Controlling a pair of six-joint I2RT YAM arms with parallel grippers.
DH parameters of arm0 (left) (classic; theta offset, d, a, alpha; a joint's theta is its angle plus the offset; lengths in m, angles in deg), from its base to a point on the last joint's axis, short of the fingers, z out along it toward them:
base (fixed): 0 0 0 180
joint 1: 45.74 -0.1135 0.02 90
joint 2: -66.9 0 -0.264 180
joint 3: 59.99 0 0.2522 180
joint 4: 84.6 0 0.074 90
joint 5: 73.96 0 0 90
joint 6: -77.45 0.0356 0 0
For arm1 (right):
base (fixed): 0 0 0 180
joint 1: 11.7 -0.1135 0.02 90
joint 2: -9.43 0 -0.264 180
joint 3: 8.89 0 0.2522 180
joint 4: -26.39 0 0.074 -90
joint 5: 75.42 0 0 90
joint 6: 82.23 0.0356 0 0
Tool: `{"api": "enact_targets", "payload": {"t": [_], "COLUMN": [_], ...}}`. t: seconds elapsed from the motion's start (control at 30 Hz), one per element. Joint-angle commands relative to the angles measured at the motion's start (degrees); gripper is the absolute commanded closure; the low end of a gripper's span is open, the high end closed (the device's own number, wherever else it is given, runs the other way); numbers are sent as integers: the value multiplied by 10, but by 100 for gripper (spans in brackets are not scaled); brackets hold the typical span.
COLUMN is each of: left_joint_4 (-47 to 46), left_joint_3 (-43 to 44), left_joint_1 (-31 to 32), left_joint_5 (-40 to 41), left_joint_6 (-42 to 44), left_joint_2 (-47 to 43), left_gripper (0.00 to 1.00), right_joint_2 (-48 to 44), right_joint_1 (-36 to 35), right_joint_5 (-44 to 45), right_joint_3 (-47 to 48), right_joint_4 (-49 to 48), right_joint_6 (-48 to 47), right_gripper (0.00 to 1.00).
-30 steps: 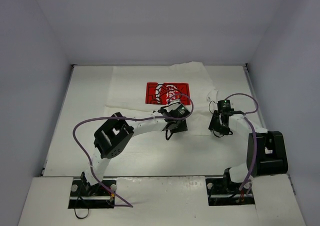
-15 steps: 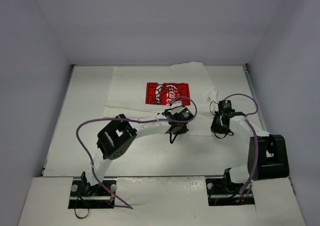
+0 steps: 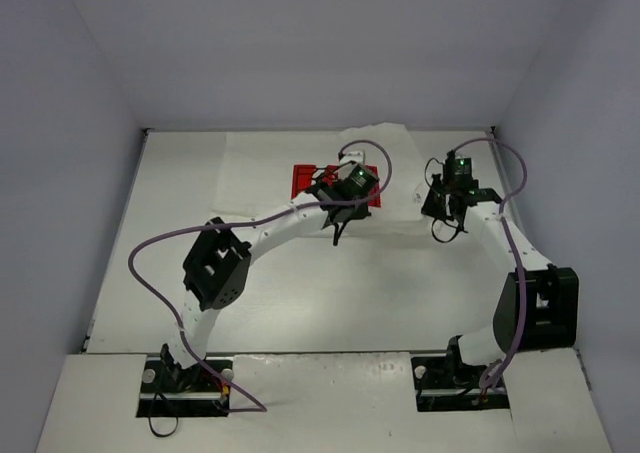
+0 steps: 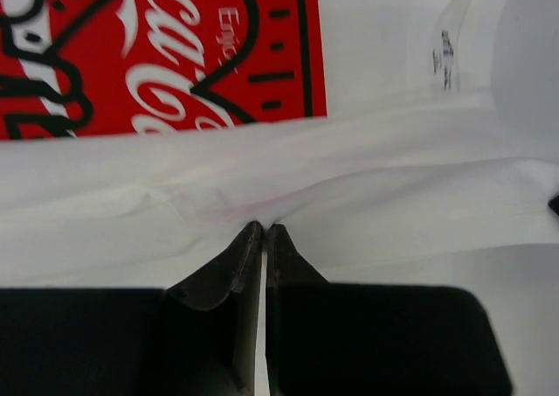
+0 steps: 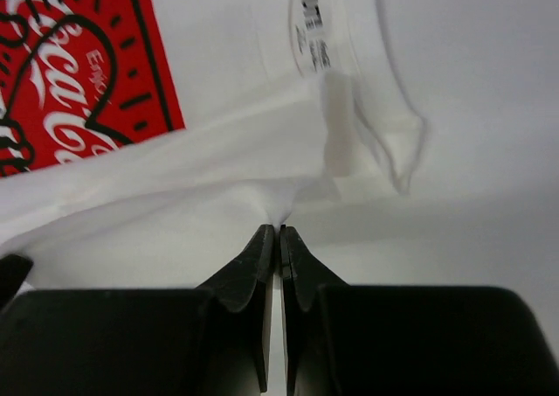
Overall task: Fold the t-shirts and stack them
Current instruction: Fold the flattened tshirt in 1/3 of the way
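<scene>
Pale grey walls (image 3: 300, 43) close in a white table (image 3: 330, 293), with both arms reaching from the near edge toward its far half. Purple cables (image 3: 150, 258) loop along the arms.

The t-shirt (image 3: 255, 173) lies on the far part of the table, white on white, so its edges are hard to trace from above. Its red print (image 3: 303, 179) faces up, and from above its left part and a strip of its right edge show on either side of the left arm's wrist. In the left wrist view the print fills the upper left, red with white script and black lines.

The left gripper (image 4: 264, 230) is closed – its two dark fingers meet at the tips, and the cloth puckers to a point between them, with a long fold running across just beyond. It grips the t-shirt at a spot nearer than the print.

The right gripper (image 5: 279, 232) is closed as well, pinching a gathered ridge of the same t-shirt. Just past its tips the cloth bunches into a small raised fold, and beyond that sits the neck label (image 5: 311, 31) – its text is too blurred to read. The print's right edge shows at the upper left of that view.

From above, the two grippers sit side by side, well apart.
</scene>
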Motion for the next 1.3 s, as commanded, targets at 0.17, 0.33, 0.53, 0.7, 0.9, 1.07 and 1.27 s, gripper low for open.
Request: {"api": "enact_targets", "payload": {"t": [0.17,0.33,0.53,0.7,0.9,1.07,1.27], "left_joint_4": [-23,-49,-57,-93,-120,-134,-175], "left_joint_3": [181,255,277,230,226,222,160], "left_joint_1": [-100,-122,-132,-140,-145,-155,-164], "left_joint_5": [-71,-113,-129,-159,-165,-169,-170], "left_joint_6": [115,144,137,115,117,121,117], "left_joint_2": [55,110,152,146,139,132,107], "left_gripper": [100,100,100,100,100,100,100], "right_joint_2": [154,237,301,278,286,323,328], "right_joint_1": [-3,-6,-3,-1,4,4,1], "right_joint_5": [-21,-31,-16,28,-2,-32,-70], "right_joint_3": [217,324,381,343,371,425,400], "right_joint_4": [-10,-13,-14,-42,-103,-118,-163], "right_joint_6": [-55,-92,-118,-130,-129,-137,-172], "right_gripper": [100,100,100,100,100,100,100]}}
